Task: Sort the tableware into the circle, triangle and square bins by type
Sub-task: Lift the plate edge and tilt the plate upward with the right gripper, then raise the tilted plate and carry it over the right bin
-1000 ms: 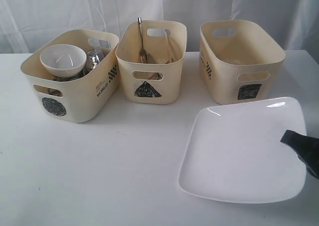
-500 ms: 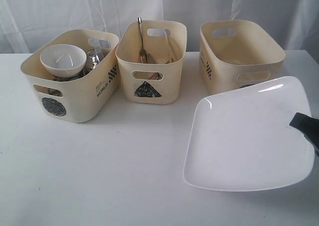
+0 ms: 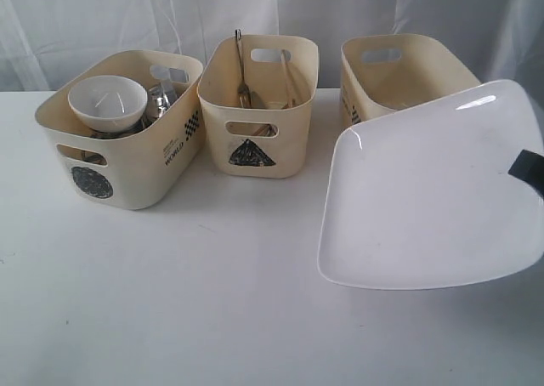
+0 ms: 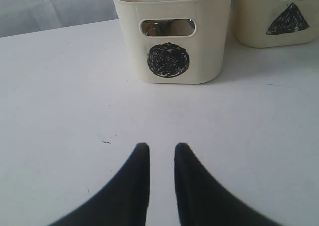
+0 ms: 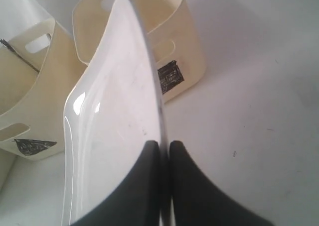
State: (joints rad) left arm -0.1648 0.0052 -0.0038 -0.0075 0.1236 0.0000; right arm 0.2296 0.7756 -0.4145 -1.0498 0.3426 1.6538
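plate (image 3: 425, 199) edge pinched in right gripper (image 5: 165, 147), tilted

Right gripper (image 5: 165, 149) has its fingers (image 5: 142, 186) pinched tight on the plate (image 5: 114, 116) rim. Left gripper (image 4: 162, 154) hangs low over the worktop (image 4: 60, 86), fingers a little apart.

Left end effector (image 4: 162, 146), right end effector (image 5: 163, 144): black, tapered, probably plastic.
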